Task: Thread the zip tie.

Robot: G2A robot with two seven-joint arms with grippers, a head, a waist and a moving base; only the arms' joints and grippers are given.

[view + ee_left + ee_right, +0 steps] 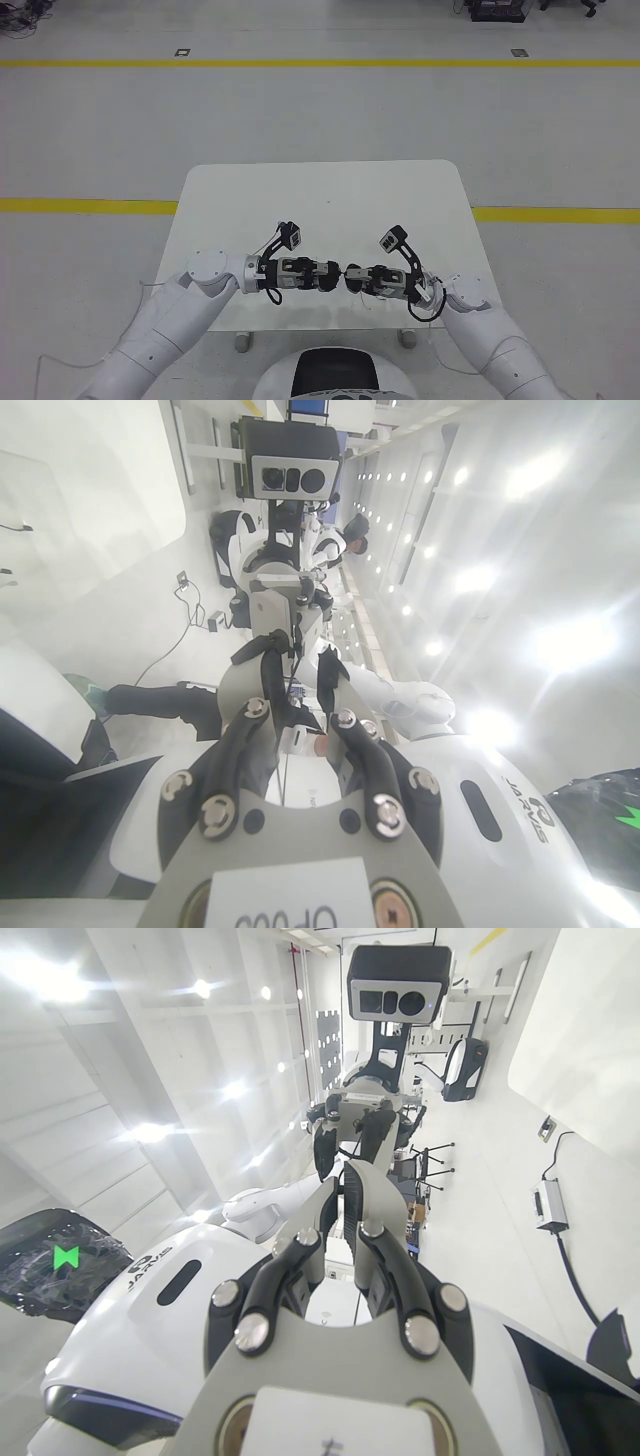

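Zip tie [289,685], thin black strip, pinched in our right tool [341,1176]; passes between parted fingers of left tool [297,659], over white counter [300,200].

We're in a robotics lab hall — wide pale floor [100,130] striped with yellow lines [320,63], one white table [320,185], ceiling lights [202,988] in rows — a cabled power box [550,1205] on the floor.

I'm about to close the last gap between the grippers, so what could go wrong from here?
1. The left gripper and right gripper are nearly tip to tip above the table; pushing on could knock them together.
2. The zip tie is just a thin dark strand between them, so alignment is hard to judge and threading may miss.
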